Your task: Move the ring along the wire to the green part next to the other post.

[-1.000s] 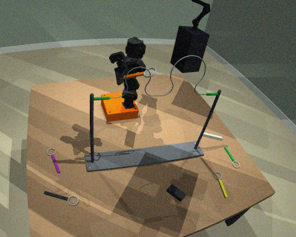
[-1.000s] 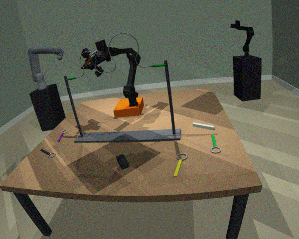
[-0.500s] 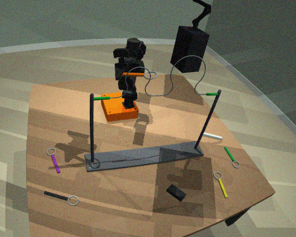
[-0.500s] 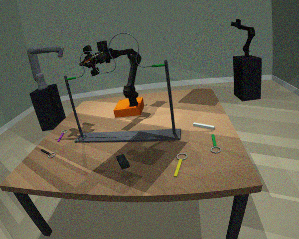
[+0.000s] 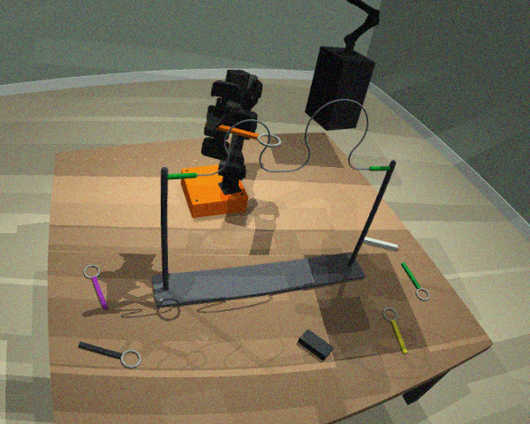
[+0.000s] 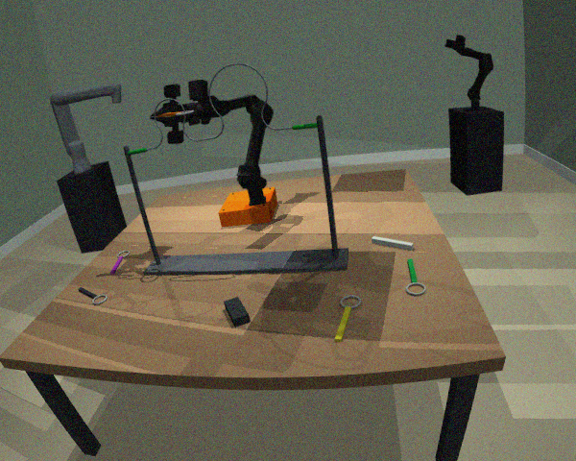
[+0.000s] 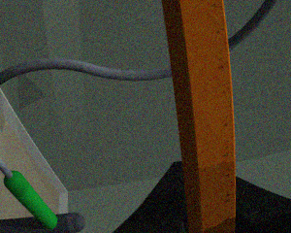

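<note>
My gripper [image 5: 216, 128] [image 6: 163, 115] [image 7: 187, 170] is shut on the orange handle [image 5: 240, 132] [image 7: 210, 116], which lies nearly level, pointing right in the top view. Its ring [image 5: 275, 145] is around the grey wire [image 7: 131, 75] on the inner, descending side of the smaller left arch, high above the table. The arch's outer side crosses the handle in that view; the gap is unclear. The left green part [image 5: 181, 176] [image 6: 137, 151] and right green part [image 5: 379, 168] [image 6: 305, 126] adjoin their posts. The ring's far end is hidden in the wrist view.
The left post [image 5: 164, 228] [image 6: 142, 203] and right post [image 5: 371, 212] [image 6: 327, 188] stand on a grey base [image 5: 238, 283]. A taller wire arch lies right of the ring. Purple, black, yellow and green ringed handles, a black block [image 5: 314, 344] and a white bar [image 5: 381, 243] lie on the table.
</note>
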Controlling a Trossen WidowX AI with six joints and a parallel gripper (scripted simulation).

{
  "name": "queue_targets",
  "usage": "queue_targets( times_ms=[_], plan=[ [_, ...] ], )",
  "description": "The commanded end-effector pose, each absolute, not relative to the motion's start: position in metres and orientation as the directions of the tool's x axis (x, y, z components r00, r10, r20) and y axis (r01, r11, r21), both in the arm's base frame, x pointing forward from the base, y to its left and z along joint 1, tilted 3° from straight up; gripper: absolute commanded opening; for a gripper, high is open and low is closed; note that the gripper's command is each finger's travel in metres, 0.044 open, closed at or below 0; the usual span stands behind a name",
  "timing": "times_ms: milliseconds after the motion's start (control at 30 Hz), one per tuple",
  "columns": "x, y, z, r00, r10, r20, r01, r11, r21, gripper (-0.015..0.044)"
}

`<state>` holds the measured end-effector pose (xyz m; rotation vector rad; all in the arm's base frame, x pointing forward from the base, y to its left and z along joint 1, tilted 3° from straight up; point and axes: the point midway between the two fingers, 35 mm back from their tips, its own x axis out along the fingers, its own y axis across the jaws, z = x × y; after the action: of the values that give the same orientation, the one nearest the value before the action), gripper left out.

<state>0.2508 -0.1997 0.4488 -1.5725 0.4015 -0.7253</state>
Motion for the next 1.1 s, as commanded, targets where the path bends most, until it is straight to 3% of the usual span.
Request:
queue_targets(
  times_ms=[0, 600, 1067],
  plan=[
    [0.251, -0.199, 0.453, 0.74, -0.623, 0.254, 0.139, -0.227, -0.964, -0.015],
    [0.25, -0.199, 0.458, 0.742, -0.575, 0.346, 0.096, -0.419, -0.903, -0.015],
    [0.25, -0.209, 0.432, 0.738, -0.609, 0.29, 0.123, -0.302, -0.945, -0.015]
  ],
)
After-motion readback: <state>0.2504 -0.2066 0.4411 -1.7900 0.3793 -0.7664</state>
